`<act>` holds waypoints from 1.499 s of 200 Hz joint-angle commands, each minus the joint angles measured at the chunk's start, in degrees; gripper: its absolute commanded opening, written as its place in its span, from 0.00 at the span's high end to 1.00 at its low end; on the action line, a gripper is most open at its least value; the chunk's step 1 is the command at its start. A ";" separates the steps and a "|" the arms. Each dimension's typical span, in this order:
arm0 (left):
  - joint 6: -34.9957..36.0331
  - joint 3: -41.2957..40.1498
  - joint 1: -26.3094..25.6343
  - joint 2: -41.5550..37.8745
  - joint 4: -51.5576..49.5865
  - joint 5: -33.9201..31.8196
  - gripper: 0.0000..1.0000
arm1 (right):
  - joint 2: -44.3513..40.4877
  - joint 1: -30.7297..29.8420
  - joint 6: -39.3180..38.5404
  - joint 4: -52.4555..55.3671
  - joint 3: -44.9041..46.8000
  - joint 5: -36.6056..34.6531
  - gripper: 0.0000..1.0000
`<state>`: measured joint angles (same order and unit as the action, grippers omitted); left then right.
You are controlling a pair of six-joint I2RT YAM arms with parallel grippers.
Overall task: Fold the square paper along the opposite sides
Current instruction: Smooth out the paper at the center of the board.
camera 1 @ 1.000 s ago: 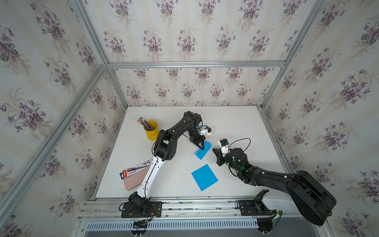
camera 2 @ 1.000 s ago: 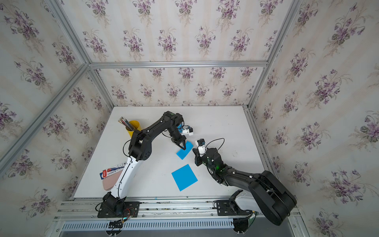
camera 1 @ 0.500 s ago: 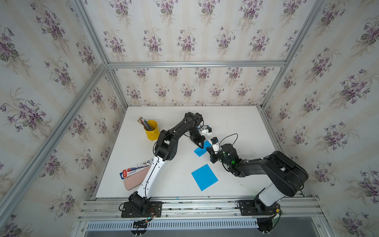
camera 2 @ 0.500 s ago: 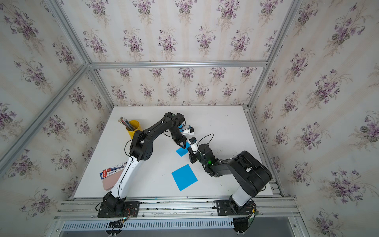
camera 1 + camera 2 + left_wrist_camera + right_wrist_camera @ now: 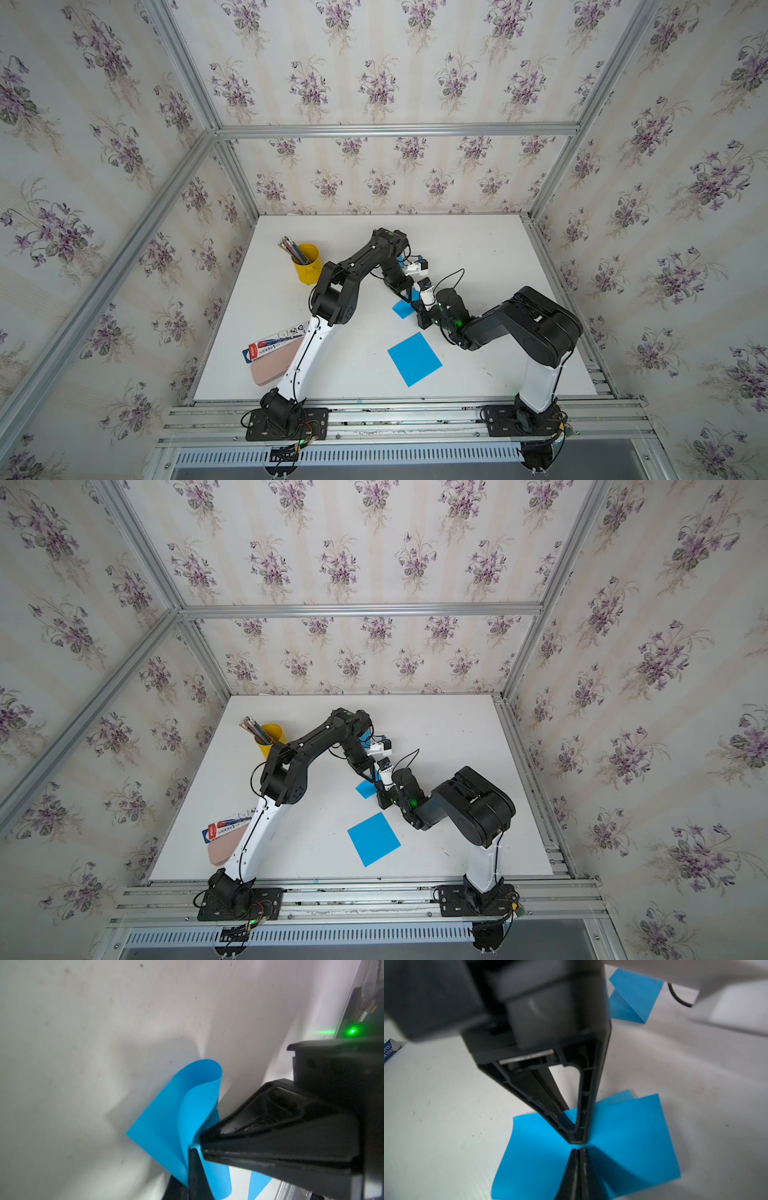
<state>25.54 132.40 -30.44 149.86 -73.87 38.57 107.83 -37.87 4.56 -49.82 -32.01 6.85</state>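
A blue square paper (image 5: 401,309) (image 5: 365,789) lies mid-table, bent over on itself, its loop standing up in the left wrist view (image 5: 166,1126). My left gripper (image 5: 405,298) (image 5: 192,1153) comes down from behind, shut on the paper's turned-over edge. My right gripper (image 5: 414,306) (image 5: 578,1150) is shut with nothing between its fingers, its tip resting on the paper (image 5: 633,1136) right against the left gripper (image 5: 577,1140). The paper bows up on both sides of the two tips. In the left wrist view, the right gripper (image 5: 202,1140) fills the lower right.
A second blue square (image 5: 414,359) (image 5: 373,839) lies flat nearer the front. A folded blue sheet (image 5: 633,997) lies behind the left gripper. A yellow cup of pencils (image 5: 306,264) stands at the back left. A pen packet (image 5: 276,343) and a pink case (image 5: 272,368) lie at the front left.
My right arm has swung in from the right and its shut tip now meets the left gripper on the paper. The left gripper has stayed at the paper.
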 commanded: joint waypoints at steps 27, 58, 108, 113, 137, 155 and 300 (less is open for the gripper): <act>0.00 -0.10 0.26 -0.02 -0.12 -3.36 1.00 | -0.56 -0.08 1.42 1.67 0.70 -2.11 1.00; -0.44 0.21 0.55 0.23 -0.64 -3.54 1.00 | -1.65 -0.10 1.59 1.81 3.10 -2.54 1.00; -0.15 -0.12 0.55 -0.18 -0.54 -4.01 1.00 | -4.52 -0.10 3.18 0.88 8.42 -1.98 1.00; -0.14 -0.09 0.55 -0.18 -0.50 -4.07 1.00 | -5.49 -0.10 2.97 1.29 8.50 -1.81 1.00; 0.04 -0.23 0.55 -0.20 -0.27 -4.12 1.00 | -10.23 -0.10 1.12 -0.18 7.98 -1.11 1.00; 0.04 -0.02 0.55 -0.01 -0.09 -4.11 1.00 | -10.05 -0.60 0.05 -5.14 7.40 -0.92 1.00; -0.23 -1.35 0.73 -1.01 0.48 -4.87 1.00 | 5.53 -4.27 -2.84 -13.20 2.54 -0.50 1.00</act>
<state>25.43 131.35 -29.69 148.99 -73.82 36.71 112.18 -41.67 2.57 -62.76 -28.82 5.63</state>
